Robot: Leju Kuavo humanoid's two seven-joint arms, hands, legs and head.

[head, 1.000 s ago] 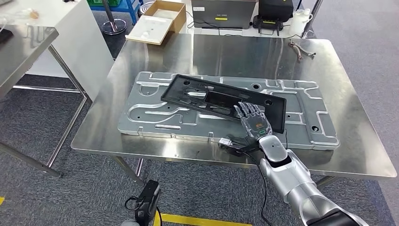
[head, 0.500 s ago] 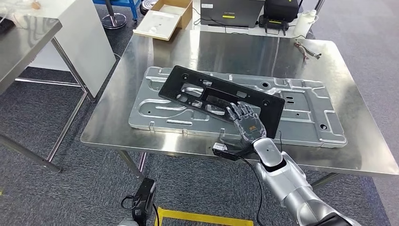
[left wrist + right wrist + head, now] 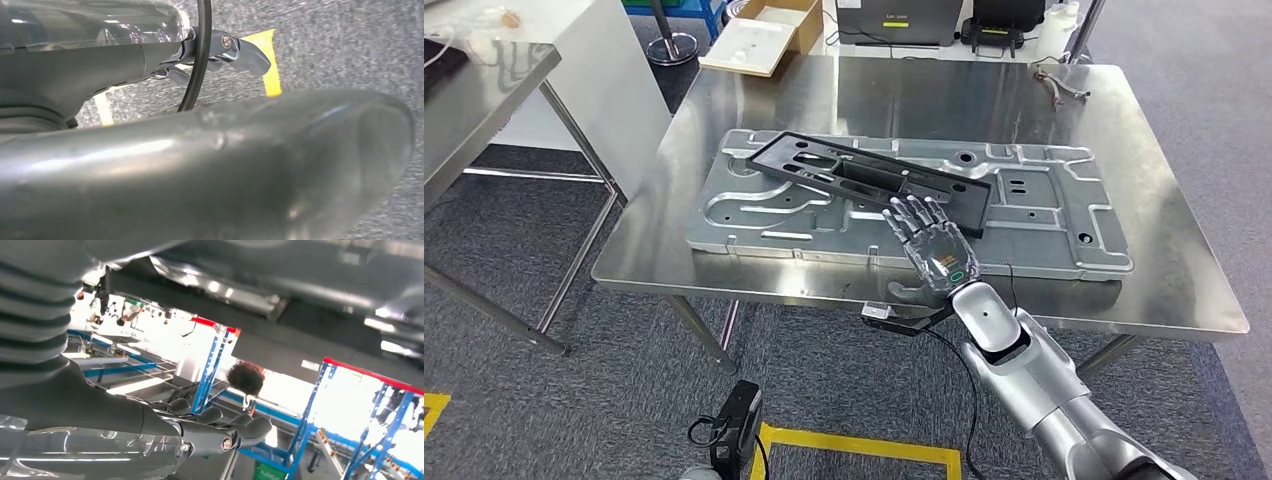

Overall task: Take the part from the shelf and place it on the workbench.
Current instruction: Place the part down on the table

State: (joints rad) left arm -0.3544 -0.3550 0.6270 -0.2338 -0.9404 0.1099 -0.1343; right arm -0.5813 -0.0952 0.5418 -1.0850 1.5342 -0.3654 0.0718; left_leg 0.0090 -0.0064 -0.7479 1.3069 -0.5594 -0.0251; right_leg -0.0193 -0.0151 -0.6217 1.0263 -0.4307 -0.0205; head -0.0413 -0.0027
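The black plastic frame lies on the grey metal panel atop the workbench, just beyond the right hand's spread, empty fingers. Placement looks done; next, pull the arm clear.

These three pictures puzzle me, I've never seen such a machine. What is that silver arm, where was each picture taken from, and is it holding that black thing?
It is a two-legged humanoid robot. The wide picture is from its head, looking down at a shiny steel workbench. On it lies a large grey stamped metal plate, and on that a long black plastic frame with cut-outs.

The silver arm ends in the right robot hand, fingers spread just beside the frame's near edge. It grips nothing.

The other two pictures come from cameras at the wrists. The right one looks past the dark fingers from a low, turned angle. The left one looks at grey carpet with yellow tape, so that arm seems to hang down.
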